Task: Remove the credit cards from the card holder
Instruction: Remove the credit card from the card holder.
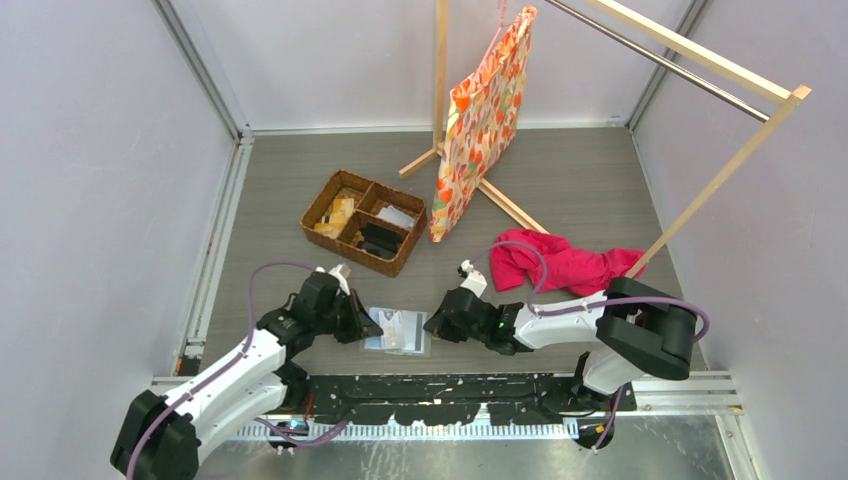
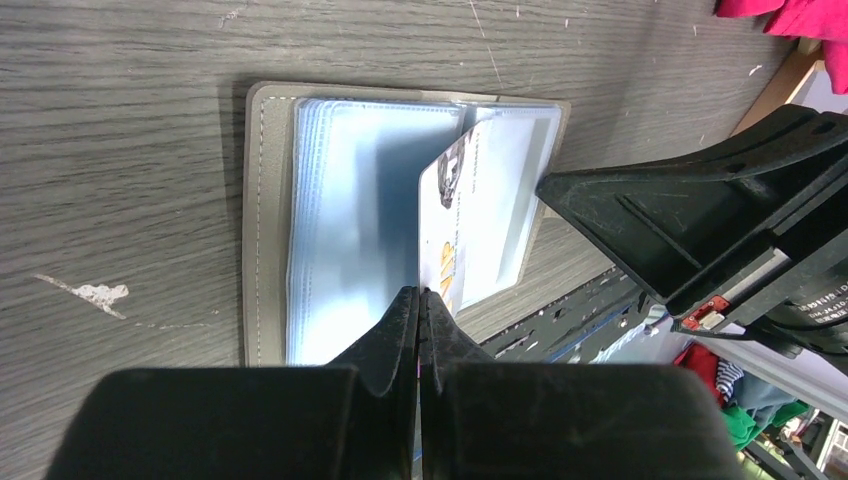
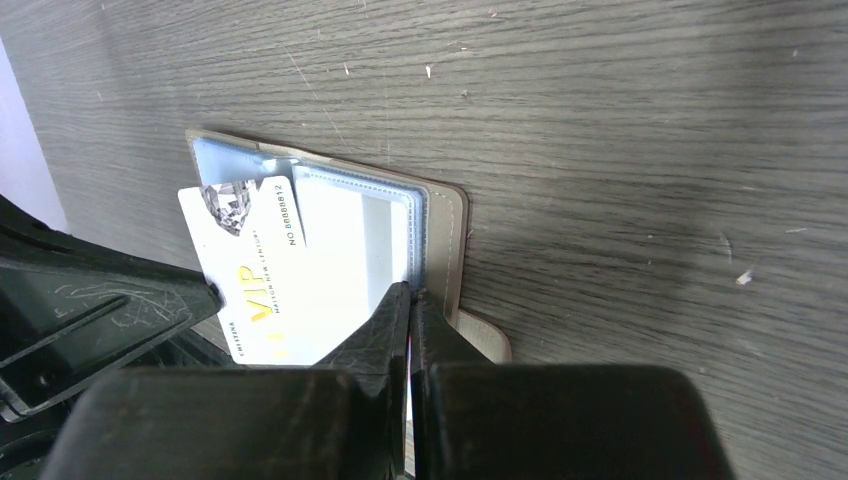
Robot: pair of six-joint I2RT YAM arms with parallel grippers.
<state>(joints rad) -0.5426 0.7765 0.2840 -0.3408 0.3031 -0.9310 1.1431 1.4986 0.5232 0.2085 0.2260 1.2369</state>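
- left gripper [image 2: 420, 300] – closed down on the near edge of a white VIP card [image 3: 250, 275], which stands tilted up off the holder rather than lying flat
- right gripper [image 3: 408, 300] – closed too, tips on the card holder [image 2: 262, 200] at the edge on its own side. It reads as holding the thing down; I can't tell whether it pinches a sleeve or only presses
- card holder lies spread open on the worktop [image 3: 620, 150] between the two grippers, near the arm bases, with the pale blue clear sleeves [image 2: 340, 230] facing up
- progress: the first card is most of the way out. Its far corner sits right at the sleeve mouth, and I can't tell whether it has fully cleared
- in the top view I see no card laid out beside the holder, so I judge nothing is finished yet
- left to do: pull this card free, put it down, then go through the other sleeves. A pale rectangle in the panel by the right gripper may be another card; the stacked sleeves hide the count
- wicker basket [image 1: 322, 198] sits well apart, further back – contents too small to identify
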